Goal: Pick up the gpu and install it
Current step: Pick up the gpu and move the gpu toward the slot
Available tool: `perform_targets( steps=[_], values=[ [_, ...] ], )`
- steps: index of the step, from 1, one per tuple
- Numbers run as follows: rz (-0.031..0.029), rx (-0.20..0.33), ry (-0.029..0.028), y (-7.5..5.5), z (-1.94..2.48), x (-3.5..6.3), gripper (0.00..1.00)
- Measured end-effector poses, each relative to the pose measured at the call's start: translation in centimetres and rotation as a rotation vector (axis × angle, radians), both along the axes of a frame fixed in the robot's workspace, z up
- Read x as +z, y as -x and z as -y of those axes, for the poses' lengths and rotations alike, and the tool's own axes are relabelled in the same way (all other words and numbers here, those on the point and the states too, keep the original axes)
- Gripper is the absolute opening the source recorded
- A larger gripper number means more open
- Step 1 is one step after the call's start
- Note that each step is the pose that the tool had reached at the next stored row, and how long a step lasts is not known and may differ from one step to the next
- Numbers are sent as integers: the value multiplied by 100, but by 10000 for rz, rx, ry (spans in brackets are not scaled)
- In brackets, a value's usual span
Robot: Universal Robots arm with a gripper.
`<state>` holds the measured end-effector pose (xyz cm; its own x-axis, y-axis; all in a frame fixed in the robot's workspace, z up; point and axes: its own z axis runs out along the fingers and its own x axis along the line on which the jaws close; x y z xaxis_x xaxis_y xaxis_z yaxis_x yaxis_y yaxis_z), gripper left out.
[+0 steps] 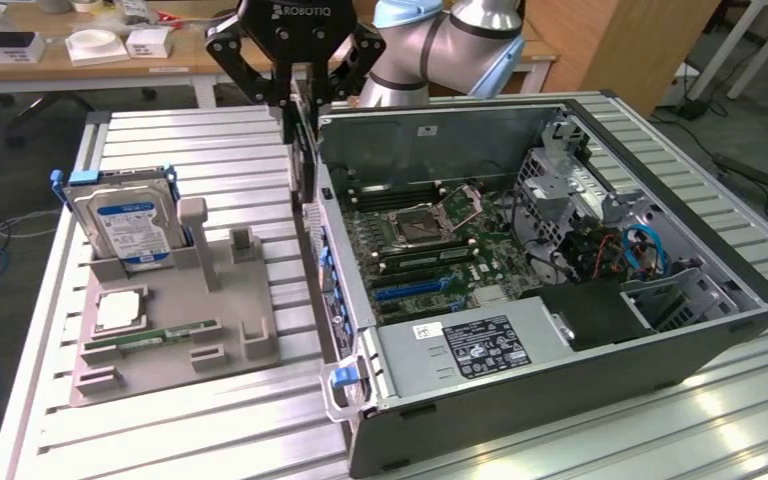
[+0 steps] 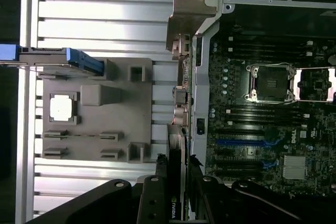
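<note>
The black two-finger gripper [image 2: 177,169] pinches the thin, flat gpu [image 2: 176,142], a dark card seen edge-on that projects past the fingertips. In the upper middle of the exterior view, the card hangs upright beneath the gripper. It is just beside the outer wall of the open grey metal computer case [image 1: 558,385], on the exterior view's left, above the ribbed aluminium table [image 1: 184,445].

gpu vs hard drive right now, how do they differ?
The gpu is clamped in the tool, beside the case; the hard drive sits slotted in the gray holder. The gpu looks dark and thin; the hard drive is silvery, thicker, with a blue label. Both stand on edge.
</note>
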<state>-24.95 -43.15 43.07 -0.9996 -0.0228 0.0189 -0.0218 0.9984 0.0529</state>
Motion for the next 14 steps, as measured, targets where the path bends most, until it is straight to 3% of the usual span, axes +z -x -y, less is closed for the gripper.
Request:
perform_targets(
  steps=[14],
  values=[
    [1,0,0,-213,0,-3,26]
  ],
)
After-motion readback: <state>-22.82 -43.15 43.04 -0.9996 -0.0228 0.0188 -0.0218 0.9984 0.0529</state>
